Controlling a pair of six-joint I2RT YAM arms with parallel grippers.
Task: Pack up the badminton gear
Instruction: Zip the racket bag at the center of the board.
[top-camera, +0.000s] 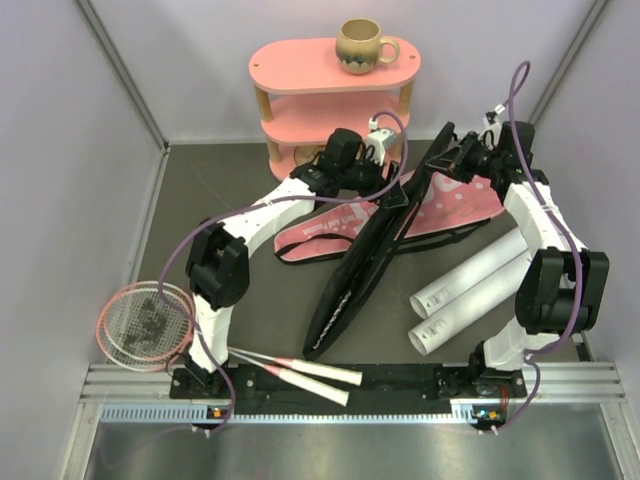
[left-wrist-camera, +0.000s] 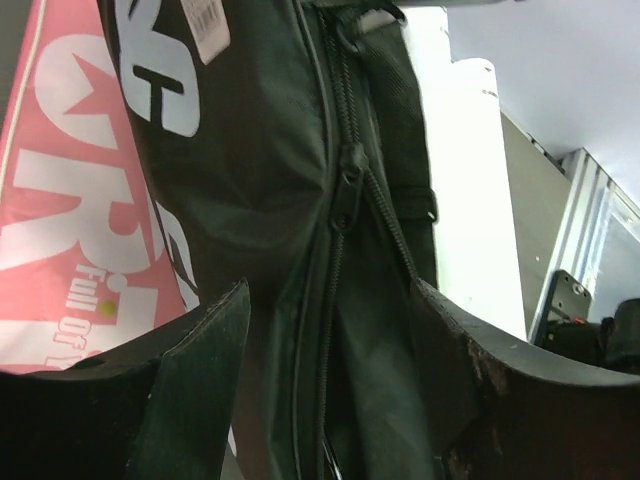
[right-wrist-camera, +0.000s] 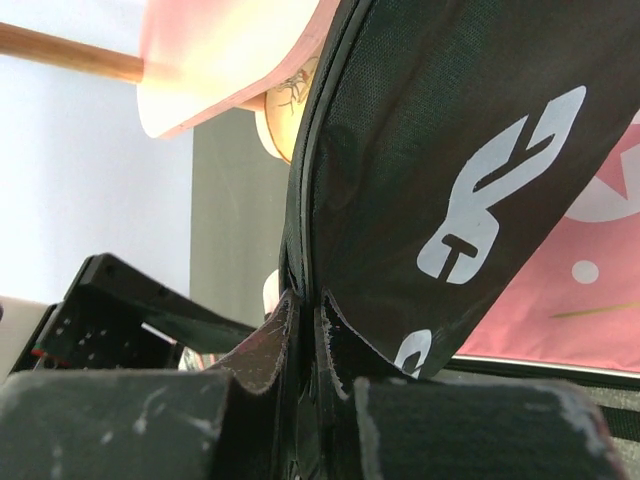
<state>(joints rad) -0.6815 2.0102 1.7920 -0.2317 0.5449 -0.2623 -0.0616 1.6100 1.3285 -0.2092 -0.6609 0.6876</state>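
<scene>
The black racket bag (top-camera: 355, 265) runs diagonally across the middle, raised at its far end, and lies over the pink racket bag (top-camera: 320, 232). My right gripper (top-camera: 462, 158) is shut on the black bag's upper edge (right-wrist-camera: 310, 310). My left gripper (top-camera: 392, 192) is open, its jaws astride the bag's zipper seam (left-wrist-camera: 330, 320), below the zipper pull (left-wrist-camera: 347, 185). Two white tubes (top-camera: 480, 268) lie side by side at the right. A pink-framed racket (top-camera: 145, 320) rests at the near left on a second racket, their white handles (top-camera: 310, 372) pointing right along the rail.
The pink three-tier shelf (top-camera: 335, 75) stands at the back with a beige mug (top-camera: 360, 45) on top, close behind both grippers. Grey walls close in the left and right sides. A metal rail (top-camera: 400, 385) carrying the arm bases runs along the near edge.
</scene>
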